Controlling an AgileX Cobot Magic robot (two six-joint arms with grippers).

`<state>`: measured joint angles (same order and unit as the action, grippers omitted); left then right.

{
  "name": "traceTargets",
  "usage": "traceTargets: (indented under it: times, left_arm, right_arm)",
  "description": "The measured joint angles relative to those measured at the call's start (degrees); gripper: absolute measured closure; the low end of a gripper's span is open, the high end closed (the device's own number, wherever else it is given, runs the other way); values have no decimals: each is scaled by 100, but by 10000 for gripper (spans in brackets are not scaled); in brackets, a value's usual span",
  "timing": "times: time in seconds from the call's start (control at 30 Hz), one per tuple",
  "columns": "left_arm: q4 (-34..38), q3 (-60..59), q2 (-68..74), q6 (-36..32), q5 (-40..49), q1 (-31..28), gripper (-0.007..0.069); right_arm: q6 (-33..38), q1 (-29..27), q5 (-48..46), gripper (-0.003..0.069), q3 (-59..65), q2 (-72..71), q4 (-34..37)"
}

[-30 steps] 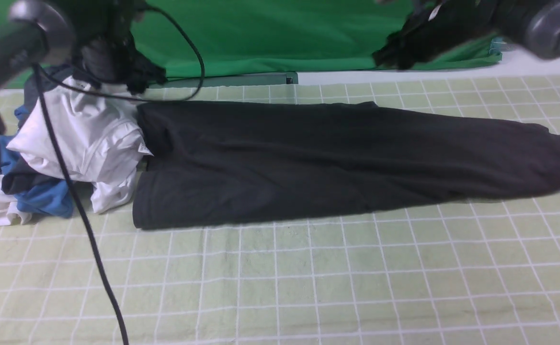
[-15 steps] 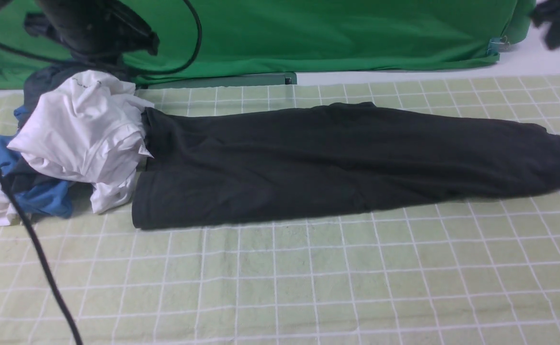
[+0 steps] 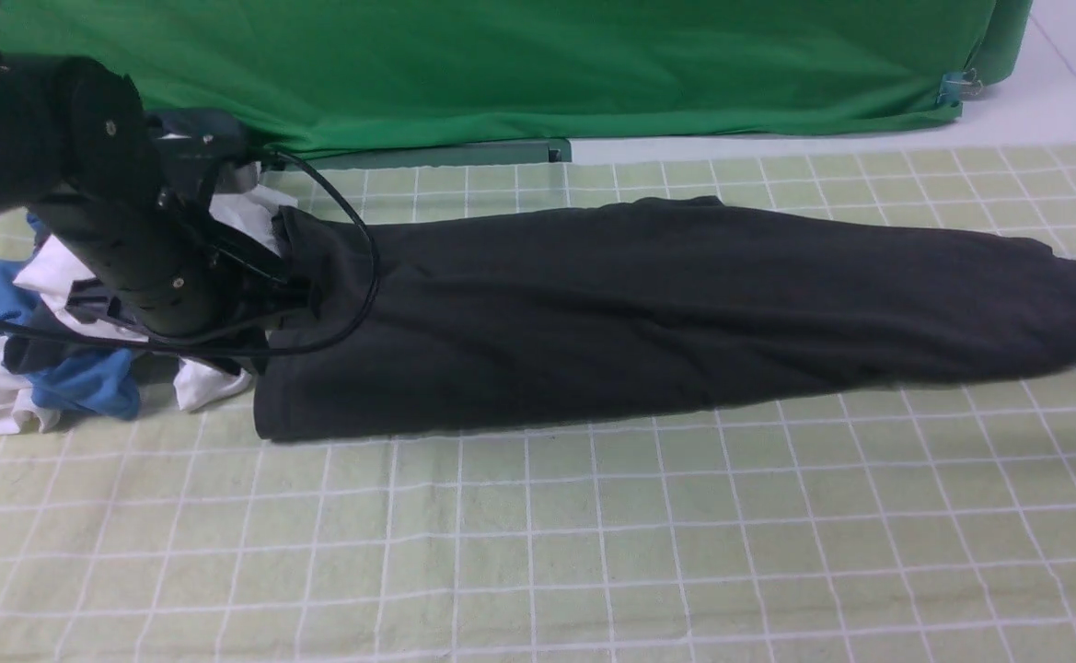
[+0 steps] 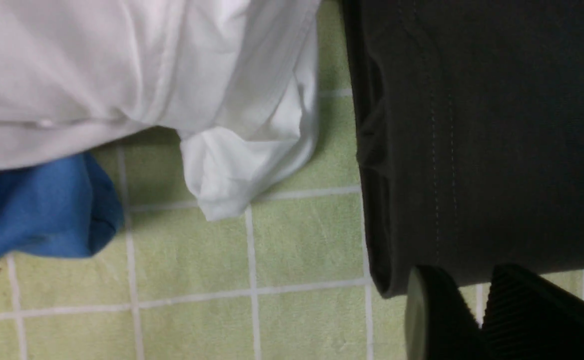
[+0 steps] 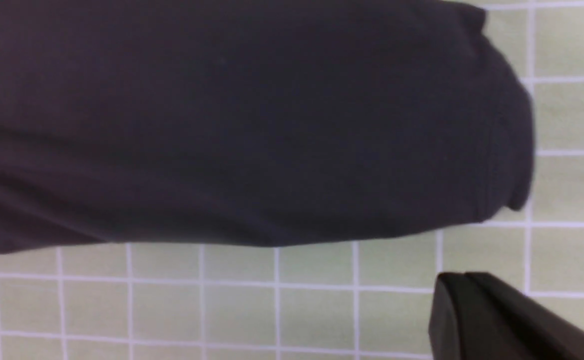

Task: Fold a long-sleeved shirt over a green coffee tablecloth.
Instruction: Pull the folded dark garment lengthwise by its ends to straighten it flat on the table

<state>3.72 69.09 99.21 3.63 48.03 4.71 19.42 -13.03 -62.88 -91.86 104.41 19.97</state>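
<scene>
Beside the pile of white and blue garments (image 3: 77,391), the long-sleeved shirt (image 3: 666,304) lay flat on the green coffee tablecloth (image 3: 538,534) as a long, narrow black band. Its stitched hem end was just beside the pile and its rounded end well away from it, toward the robot's right. The left end effector (image 4: 471,287) was poised at a corner of that hem, on the shirt's pile side. Its fingers (image 4: 431,320) stood a little apart with nothing between them, and whether their tips touched the fabric could not be told. The right end effector (image 5: 459,295), seen only from its own wrist camera, had its fingers together and empty, over bare tablecloth near the shirt end farthest from the pile. A black cable (image 3: 374,267) from the left arm looped over the hem end next to the pile.

Judged from this layout, the step in hand was a grasp of the hem for a crosswise fold away from the pile. To do it well, the left fingers should widen, descend at the very corner and close on every layer of black fabric, since stacked edges showed there. They should stay clear of the bunched white cloth (image 4: 242,175) lying nearest the hem, lest it be lifted too. The cable should be kept off the shirt, and the lift kept low and level so that the tablecloth was not dragged.
</scene>
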Motion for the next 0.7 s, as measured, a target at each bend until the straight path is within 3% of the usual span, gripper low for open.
traceTargets:
  times: [0.1, 0.13, 0.17, 0.2, 0.23, 0.37, 0.43, 0.53, 0.6, 0.63, 0.67, 0.7]
  left_arm:
    - [89, -6, 85, 90, -46, 0, 324]
    - [89, -6, 191, 189, -100, 0, 210]
    - [89, -6, 266, 256, -141, 0, 146]
    - [89, -6, 281, 269, -156, 0, 133]
    - [89, -6, 423, 361, -215, 0, 40]
    - [172, -10, 751, 385, -364, 0, -50]
    - [290, -10, 916, 385, -447, 0, -62]
    - [462, -10, 1030, 377, -498, -7, -20]
    - [538, -5, 1044, 336, -510, -7, 64]
    - [580, 1, 1050, 324, -517, -7, 140]
    - [593, 1, 1050, 324, -517, -7, 154]
    - [688, 1, 1057, 317, -537, -2, 275]
  right_arm:
    - [33, 0, 45, 657, 0, -13, 69]
    - [39, 0, 57, 655, 0, -25, 97]
    - [45, 0, 64, 652, 0, -24, 113]
    - [45, 0, 64, 652, 0, -24, 113]
    - [45, 0, 69, 648, 0, -24, 118]
    - [39, 0, 185, 643, 0, -24, 66]
    - [-114, 0, 327, 622, 0, 8, -63]
    - [-354, 0, 440, 515, 0, 151, -226]
    - [-415, 0, 467, 411, 0, 284, -259]
    - [-432, 0, 473, 347, 0, 396, -263]
    - [-431, 0, 473, 321, 0, 416, -263]
    - [-433, 0, 473, 235, 0, 570, -271]
